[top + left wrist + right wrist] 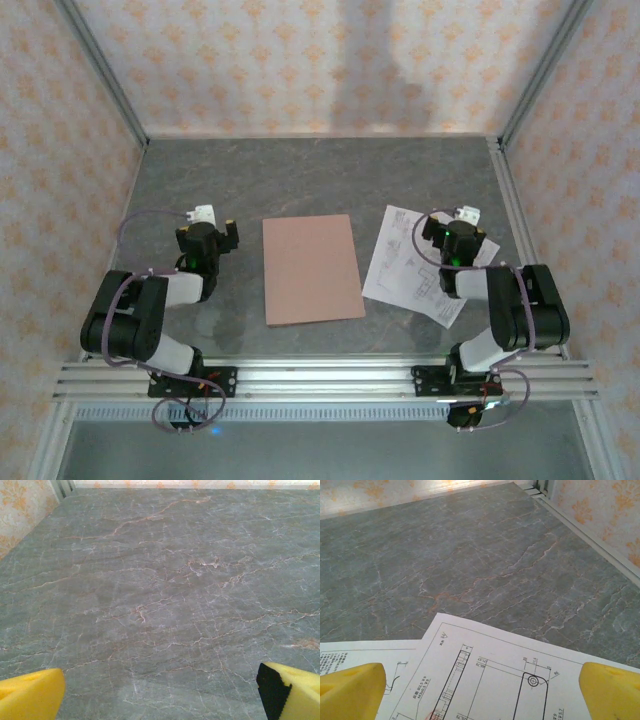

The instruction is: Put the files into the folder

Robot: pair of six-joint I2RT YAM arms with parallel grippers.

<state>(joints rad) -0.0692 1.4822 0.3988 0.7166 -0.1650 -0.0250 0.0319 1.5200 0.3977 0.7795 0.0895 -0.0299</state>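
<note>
While the thin salmon card folder (312,270) lies shut, white printed paper files (400,268) sit outside it, unfiled; left gripper (160,695) and right gripper (480,692) both spread, empty.

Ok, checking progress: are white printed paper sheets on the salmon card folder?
No, the white paper sheets lie apart, right of the salmon card folder.

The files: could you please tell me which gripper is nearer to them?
The right. The right gripper hangs over the files, open above the drawings; the left gripper is across the folder from them, over bare table.
</note>
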